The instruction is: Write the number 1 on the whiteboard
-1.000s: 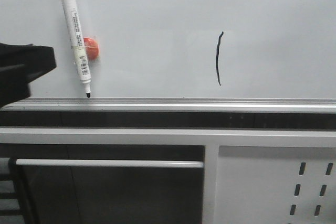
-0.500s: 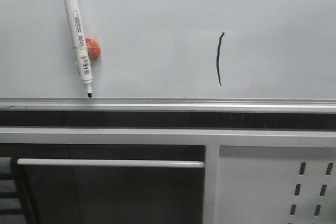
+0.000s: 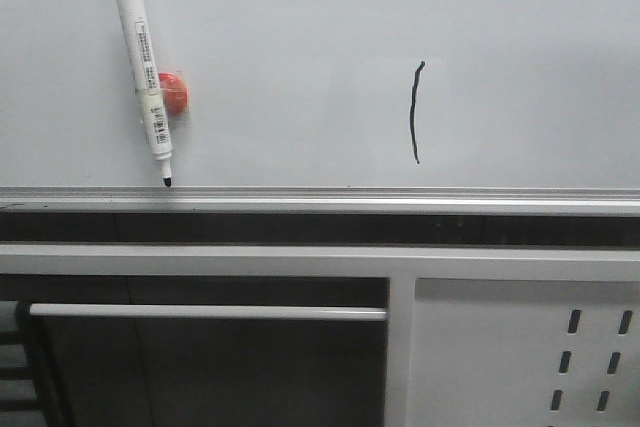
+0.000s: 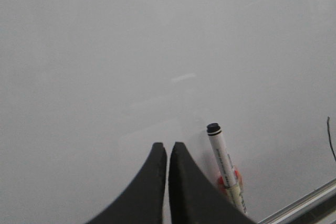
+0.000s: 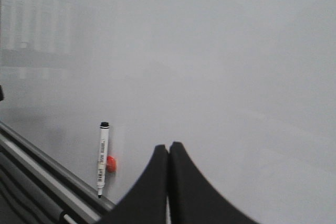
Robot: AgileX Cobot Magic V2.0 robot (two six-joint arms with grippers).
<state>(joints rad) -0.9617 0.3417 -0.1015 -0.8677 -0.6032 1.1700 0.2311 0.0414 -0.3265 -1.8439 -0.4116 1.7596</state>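
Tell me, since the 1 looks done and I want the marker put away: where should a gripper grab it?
Grip the marker on its bare upper barrel, above the red magnet and below the end cap. Come straight at the whiteboard, gripper closing across the barrel's width; it stands nearly upright, tip down at the rail.

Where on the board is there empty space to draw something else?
The whiteboard is bare between the marker with its red magnet and the number 1. It is also bare right of the number 1, and all along the top. The busiest spot is the lower left, around the marker by the bottom rail.
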